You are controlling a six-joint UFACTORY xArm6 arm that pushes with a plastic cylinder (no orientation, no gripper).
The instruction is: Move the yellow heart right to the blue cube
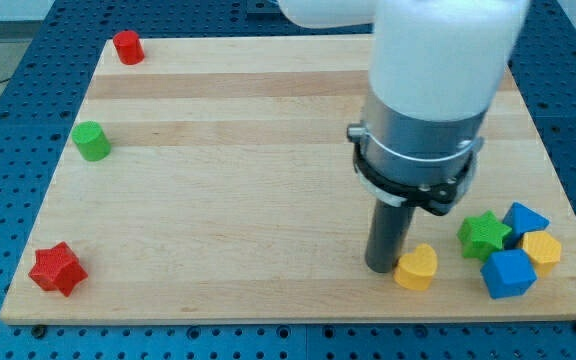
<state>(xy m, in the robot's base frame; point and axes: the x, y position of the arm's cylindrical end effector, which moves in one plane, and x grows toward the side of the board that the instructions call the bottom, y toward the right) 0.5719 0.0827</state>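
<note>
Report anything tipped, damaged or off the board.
Nothing stands out. My tip touches the yellow heart on its left; the blue cube, green star and other blocks sit flat on the wooden board.

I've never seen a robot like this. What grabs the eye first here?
The big white and grey arm dominates the view's top right, its dark rod ending in my tip just left of the yellow heart. Right of that, coloured blocks cluster, among them a blue cube.
</note>
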